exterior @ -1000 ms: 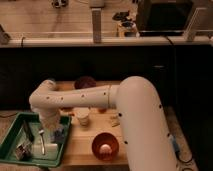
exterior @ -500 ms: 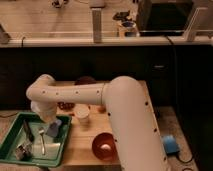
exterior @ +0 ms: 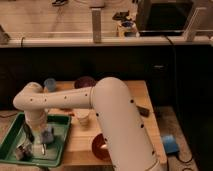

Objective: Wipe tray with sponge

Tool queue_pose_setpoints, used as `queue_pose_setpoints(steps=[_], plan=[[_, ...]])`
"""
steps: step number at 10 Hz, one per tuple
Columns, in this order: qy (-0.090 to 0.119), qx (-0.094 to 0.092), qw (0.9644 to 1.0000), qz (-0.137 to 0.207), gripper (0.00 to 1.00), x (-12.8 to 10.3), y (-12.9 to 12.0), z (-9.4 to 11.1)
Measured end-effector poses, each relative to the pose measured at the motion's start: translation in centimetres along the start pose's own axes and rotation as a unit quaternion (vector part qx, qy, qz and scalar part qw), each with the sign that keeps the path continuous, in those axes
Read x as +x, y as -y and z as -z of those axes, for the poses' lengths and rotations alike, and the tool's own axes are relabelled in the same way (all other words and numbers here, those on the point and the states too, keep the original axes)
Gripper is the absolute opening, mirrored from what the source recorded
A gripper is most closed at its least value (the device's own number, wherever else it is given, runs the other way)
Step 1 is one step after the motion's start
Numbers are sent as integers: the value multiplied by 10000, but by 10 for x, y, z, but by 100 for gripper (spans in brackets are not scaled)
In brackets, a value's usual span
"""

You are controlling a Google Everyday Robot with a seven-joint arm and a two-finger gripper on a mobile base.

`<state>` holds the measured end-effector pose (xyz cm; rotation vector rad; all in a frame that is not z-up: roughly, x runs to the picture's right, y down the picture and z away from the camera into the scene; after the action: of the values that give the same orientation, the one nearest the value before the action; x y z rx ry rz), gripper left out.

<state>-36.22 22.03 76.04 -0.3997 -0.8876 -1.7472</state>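
Robot gripper (exterior: 41, 141) over green tray (exterior: 11, 140), sponge (exterior: 48, 134) inside, red bowl (exterior: 98, 146) nearby

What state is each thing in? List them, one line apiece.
gripper: lowered into the tray.
tray: lying flat, small items inside.
sponge: in the tray beside the gripper; held or not, cannot tell.
blue cup: upright.
pale cup: upright.
dark bowl: upright, partly behind the arm.
red-orange bowl: upright, half hidden by the arm.
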Motion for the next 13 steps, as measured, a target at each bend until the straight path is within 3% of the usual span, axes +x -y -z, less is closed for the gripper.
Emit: queue_pose_setpoints(steps=[4,7,10,13], plan=[[225,248,9991,278,0,-55,10,11],[248,235,9992,198,0,-66,-17,18],[69,85,9999,-89,0,-50,-48,27],[-211,-33,9992,-338,0,-8,-75,40]])
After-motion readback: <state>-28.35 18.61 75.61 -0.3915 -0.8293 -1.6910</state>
